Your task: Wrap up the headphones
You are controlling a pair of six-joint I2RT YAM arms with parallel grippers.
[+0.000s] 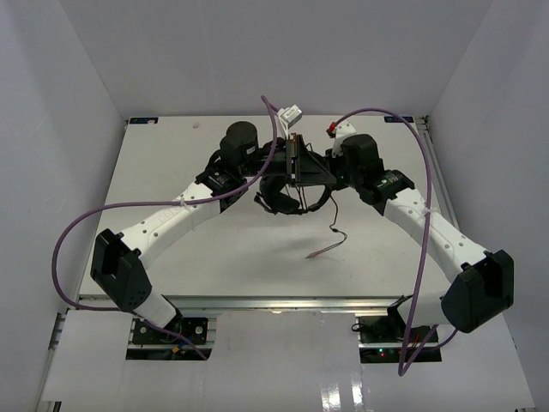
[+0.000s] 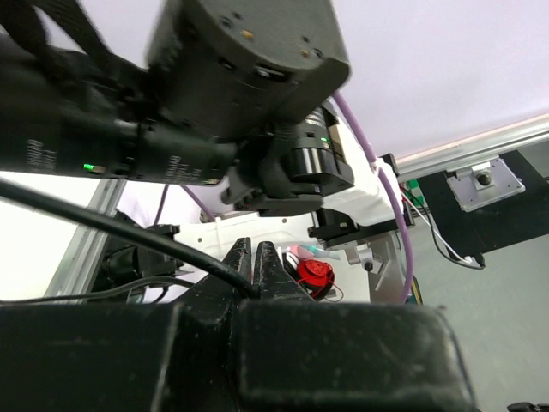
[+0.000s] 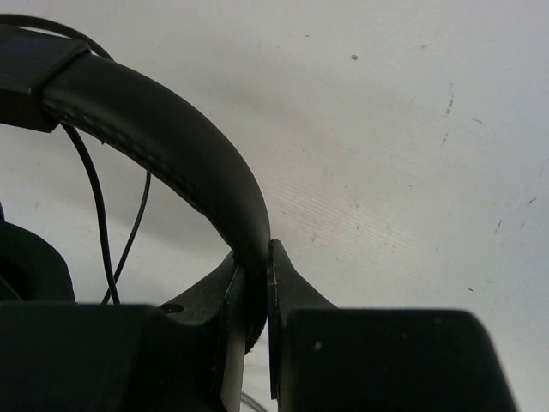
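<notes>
Currently both arms meet over the middle of the worktop [image 1: 171, 172], nearer its far edge than its near one, with the headphones [image 1: 279, 197] held between them. The right end effector [image 3: 256, 257] is clenched on the headband [image 3: 163, 129]: its two fingers press on either side of the padded black arch, which curves up and away to the left in the right wrist view. Part of one earcup [image 3: 26, 257] shows at the left edge of that view, and thin loops of cable [image 3: 99, 215] run beside the band. The left end effector [image 2: 254, 249] is pinched tight on the cable, whose dark strand passes between its almost touching fingertips and runs off to the left. From above, the earcups hang just below the two end effectors, and the free end of the cable trails toward the near edge, right of the middle, ending in a reddish plug [image 1: 319, 252]. Whether the plug touches the worktop cannot be told.
</notes>
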